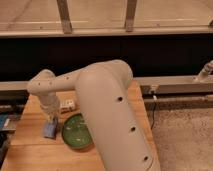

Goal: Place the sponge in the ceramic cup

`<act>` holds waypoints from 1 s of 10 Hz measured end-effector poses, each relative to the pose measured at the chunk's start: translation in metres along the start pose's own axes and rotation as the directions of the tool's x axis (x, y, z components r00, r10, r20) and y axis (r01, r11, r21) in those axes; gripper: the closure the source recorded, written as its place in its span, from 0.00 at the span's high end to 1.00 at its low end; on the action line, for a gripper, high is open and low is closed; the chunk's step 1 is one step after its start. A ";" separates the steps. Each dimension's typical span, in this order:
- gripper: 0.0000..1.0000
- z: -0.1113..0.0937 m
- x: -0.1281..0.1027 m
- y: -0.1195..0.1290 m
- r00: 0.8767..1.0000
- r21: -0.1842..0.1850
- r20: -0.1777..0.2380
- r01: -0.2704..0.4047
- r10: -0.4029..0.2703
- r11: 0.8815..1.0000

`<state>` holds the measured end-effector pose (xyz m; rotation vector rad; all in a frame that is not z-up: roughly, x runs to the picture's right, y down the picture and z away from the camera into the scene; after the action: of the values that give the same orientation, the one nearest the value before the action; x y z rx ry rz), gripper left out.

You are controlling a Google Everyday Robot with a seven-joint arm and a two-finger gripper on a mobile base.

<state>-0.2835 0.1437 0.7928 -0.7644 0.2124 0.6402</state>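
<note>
The sponge is a small blue-grey pad at the left of the wooden table, just left of the green bowl. My gripper points down directly over the sponge, at the end of the pale arm that fills the middle of the camera view. Whether it touches or holds the sponge cannot be made out. The ceramic cup is out of view, possibly hidden behind the arm.
A round green bowl sits right of the sponge. A white patterned packet lies behind it, near the arm. A dark wall and a metal rail run along the table's far side. Speckled floor lies to the right.
</note>
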 end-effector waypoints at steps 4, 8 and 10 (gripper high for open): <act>0.00 -0.037 -0.005 -0.028 0.998 0.017 0.052 -0.043 0.042 0.999; 0.00 -0.100 0.003 -0.086 0.985 0.029 0.115 -0.133 0.129 0.991; 0.00 -0.137 0.008 -0.113 0.978 0.050 0.130 -0.172 0.165 0.984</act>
<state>-0.2023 -0.0103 0.7573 -0.6490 0.1823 0.8362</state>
